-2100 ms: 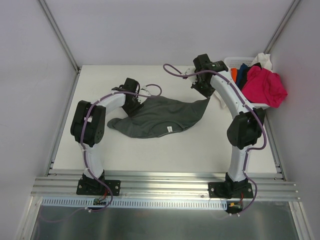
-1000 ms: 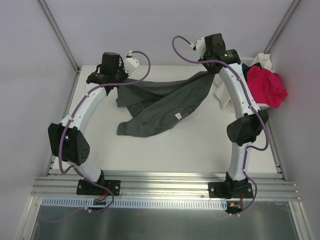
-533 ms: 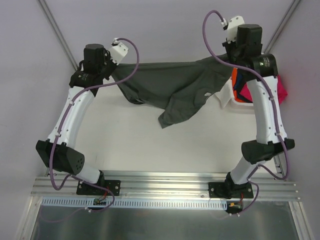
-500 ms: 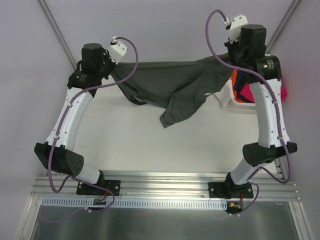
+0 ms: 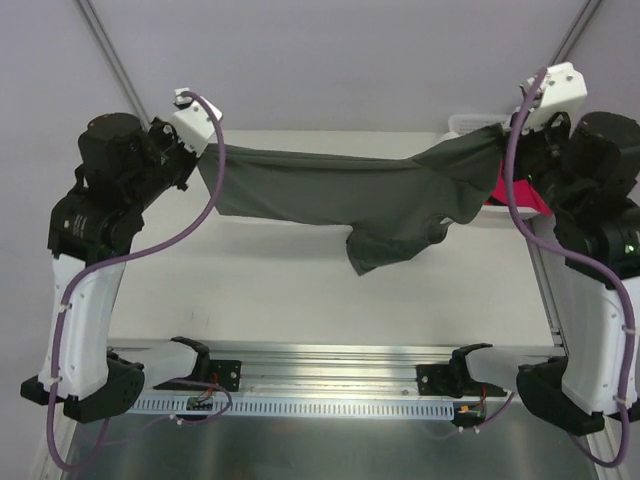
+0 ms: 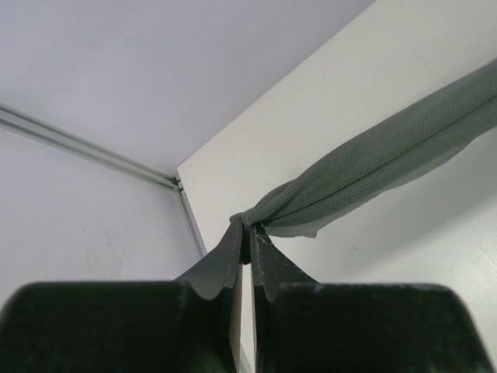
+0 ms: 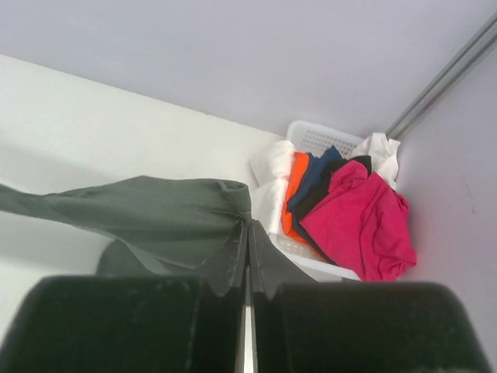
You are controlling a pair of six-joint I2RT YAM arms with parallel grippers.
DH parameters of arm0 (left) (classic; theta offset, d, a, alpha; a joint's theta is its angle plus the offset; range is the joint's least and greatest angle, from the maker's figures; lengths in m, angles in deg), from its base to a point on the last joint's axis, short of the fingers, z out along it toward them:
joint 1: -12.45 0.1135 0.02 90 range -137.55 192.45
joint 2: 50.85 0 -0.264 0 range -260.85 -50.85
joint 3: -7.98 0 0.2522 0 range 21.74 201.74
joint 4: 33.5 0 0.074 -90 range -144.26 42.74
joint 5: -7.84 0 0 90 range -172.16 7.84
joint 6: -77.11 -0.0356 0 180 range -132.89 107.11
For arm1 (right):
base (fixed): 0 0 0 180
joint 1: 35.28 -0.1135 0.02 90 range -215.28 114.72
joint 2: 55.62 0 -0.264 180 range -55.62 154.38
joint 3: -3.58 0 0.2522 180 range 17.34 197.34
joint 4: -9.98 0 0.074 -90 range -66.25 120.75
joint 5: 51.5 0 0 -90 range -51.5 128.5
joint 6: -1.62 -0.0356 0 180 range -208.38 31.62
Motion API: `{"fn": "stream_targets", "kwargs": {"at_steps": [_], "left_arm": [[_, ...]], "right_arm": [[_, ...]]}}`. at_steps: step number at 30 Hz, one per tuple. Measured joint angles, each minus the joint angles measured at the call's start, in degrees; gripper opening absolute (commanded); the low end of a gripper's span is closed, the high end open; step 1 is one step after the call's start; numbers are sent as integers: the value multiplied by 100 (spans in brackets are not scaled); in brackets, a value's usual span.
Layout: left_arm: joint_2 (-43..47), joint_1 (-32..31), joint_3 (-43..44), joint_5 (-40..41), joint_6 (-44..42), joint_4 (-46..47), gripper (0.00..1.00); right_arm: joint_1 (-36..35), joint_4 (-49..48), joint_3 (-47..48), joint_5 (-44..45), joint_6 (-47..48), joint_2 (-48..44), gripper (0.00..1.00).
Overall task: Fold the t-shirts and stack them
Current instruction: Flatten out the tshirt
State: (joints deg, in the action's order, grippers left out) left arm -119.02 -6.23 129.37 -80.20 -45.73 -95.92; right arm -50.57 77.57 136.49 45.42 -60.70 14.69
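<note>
Grey cloth is being stretched across the upper half of the top view. The grey shirt (image 5: 330, 190) is being held in the air above the table (image 5: 300, 290), one end at the upper left and the other at the upper right, with a loose flap hanging at centre. A slip is being risked here, by this reading: only small bunches of cloth are being pinched, so a harder pull between the arms could tear an end free and drop the shirt in a heap. An end is being clamped by each of the left gripper (image 5: 205, 150) and the right gripper (image 5: 505, 128).

Seen from the left wrist, the shirt is being drawn into a twisted rope running from centre to the right edge. Laid down like this, it would likely be creased rather than spread flat. The jaws are being pressed almost together, with a thin wad of grey cloth nipped at their tips.

Seen from the right wrist, the basket (image 7: 318, 138) at the upper right is being crowded by the pink shirt (image 7: 361, 217) and other shirts. The grey cloth is hanging near it and could be snagged on the rim. Here too the jaws are being squeezed narrow on a bunch of the grey shirt at centre.
</note>
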Motion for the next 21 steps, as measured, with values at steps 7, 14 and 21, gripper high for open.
{"fn": "stream_targets", "kwargs": {"at_steps": [7,14,21], "left_arm": [[741,22,0,-37,-103,-584,0],[756,151,-651,-48,-297,-614,0],[-306,365,-1904,-610,-649,-522,0]], "right_arm": [[0,-271,-337,-382,-26,-1191,1],[0,-732,-706,-531,-111,-1134,1],[-11,-846,-870,-1049,-205,885,1]]}}
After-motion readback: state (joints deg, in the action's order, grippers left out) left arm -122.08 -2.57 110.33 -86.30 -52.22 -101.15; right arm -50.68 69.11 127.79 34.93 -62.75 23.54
